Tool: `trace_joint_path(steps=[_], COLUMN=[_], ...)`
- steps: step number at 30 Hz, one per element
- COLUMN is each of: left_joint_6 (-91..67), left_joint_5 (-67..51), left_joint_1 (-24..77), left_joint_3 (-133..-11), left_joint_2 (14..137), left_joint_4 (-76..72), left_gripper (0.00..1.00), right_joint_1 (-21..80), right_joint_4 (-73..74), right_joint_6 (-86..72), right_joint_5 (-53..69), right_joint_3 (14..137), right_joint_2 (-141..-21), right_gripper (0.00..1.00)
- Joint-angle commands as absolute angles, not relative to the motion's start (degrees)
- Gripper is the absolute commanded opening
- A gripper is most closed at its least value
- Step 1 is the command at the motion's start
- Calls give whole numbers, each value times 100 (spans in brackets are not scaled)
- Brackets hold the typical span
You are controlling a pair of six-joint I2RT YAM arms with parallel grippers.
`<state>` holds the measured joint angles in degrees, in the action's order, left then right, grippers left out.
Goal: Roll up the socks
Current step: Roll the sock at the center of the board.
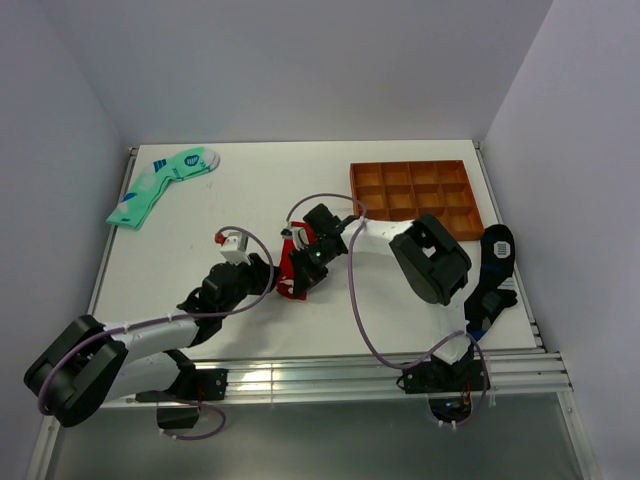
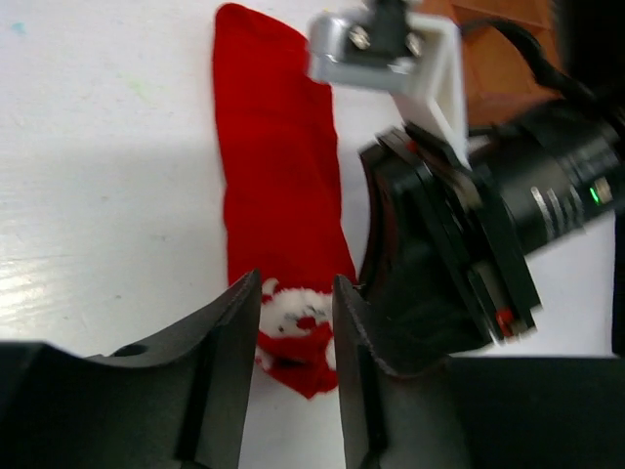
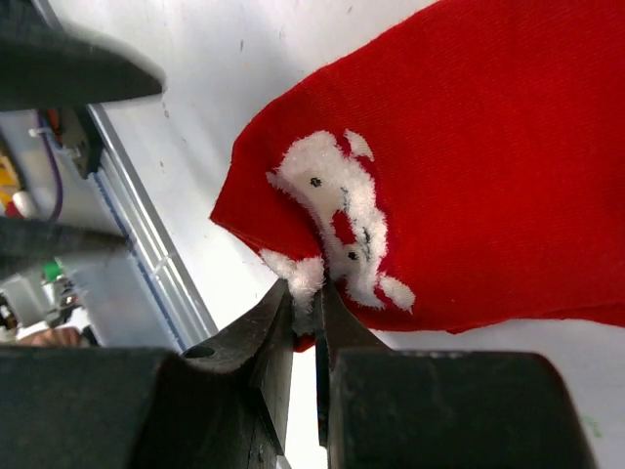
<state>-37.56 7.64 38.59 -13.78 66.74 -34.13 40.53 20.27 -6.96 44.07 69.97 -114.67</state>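
**Right gripper** (image 3: 306, 289), nearest the lens: black fingers clenched on the near edge of the socks (image 3: 469, 147), pinching a fluffy tuft of the white figure (image 3: 337, 195).

**Left gripper** (image 2: 296, 285): dark fingers with ridged inner faces, part-spread and released, astride the same marked end. Whether the tips press the fabric cannot be told.

**Socks:** bright red fine knit, soft. They lie flat as a long band with rounded ends, about mid-table, with the long axis running near to far. The left gripper is on their left. The right gripper's black body and white bracket are just beside their right edge.

**Table** (image 1: 180, 250): white and smooth, faintly scuffed. Open surface extends left and far of the socks. Metal rails (image 1: 330, 378) run along the near edge, and pale walls (image 1: 300, 60) close the left, far and right sides.

**Tray** (image 1: 408, 165): brown and rigid, a rectangular grid of square compartments. It sits far right, well apart from the socks, with the right arm crossing in front of its near left corner.

**Green sock** (image 1: 160, 185): mint with blue marks, flat, at the far left corner.

**Black sock** (image 1: 496, 247): white-patterned, along the right edge, just right of the right arm's elbow.
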Motion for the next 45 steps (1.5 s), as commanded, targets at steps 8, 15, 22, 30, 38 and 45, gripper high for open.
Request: trace_joint_path(steps=[8,15,22,30,38,45], left_joint_6=[-3191,-3006,-2786,-2329,-2162,-2267], left_joint_5=[572,220,-351,-615,-519,-747], left_joint_1=[4061,4061,4061,4061,4052,4061], left_joint_3=[-817,-449,-308,-527,-659,-729], left_joint_2=[6372,6653,6715,6917,7231,7989], left_joint_4=[-5062,-5870,-6178,-6065,-6187,-6715], left_gripper=[43,53,57,66,65,63], right_joint_1=[3911,3797,3665,3656,3577,3577], right_joint_4=[2997,3506,3998,4667,4667,4685], right_joint_6=[-193,-62,193,396,396,387], right_joint_5=[5054,5054,5098,5072,5115,5089], right_joint_3=[7690,7980,8261,8710,8622,8666], right_joint_2=[-11874,-12067,-12234,-12366,-12313,-12340], right_gripper=[7,4,2,0,0,0])
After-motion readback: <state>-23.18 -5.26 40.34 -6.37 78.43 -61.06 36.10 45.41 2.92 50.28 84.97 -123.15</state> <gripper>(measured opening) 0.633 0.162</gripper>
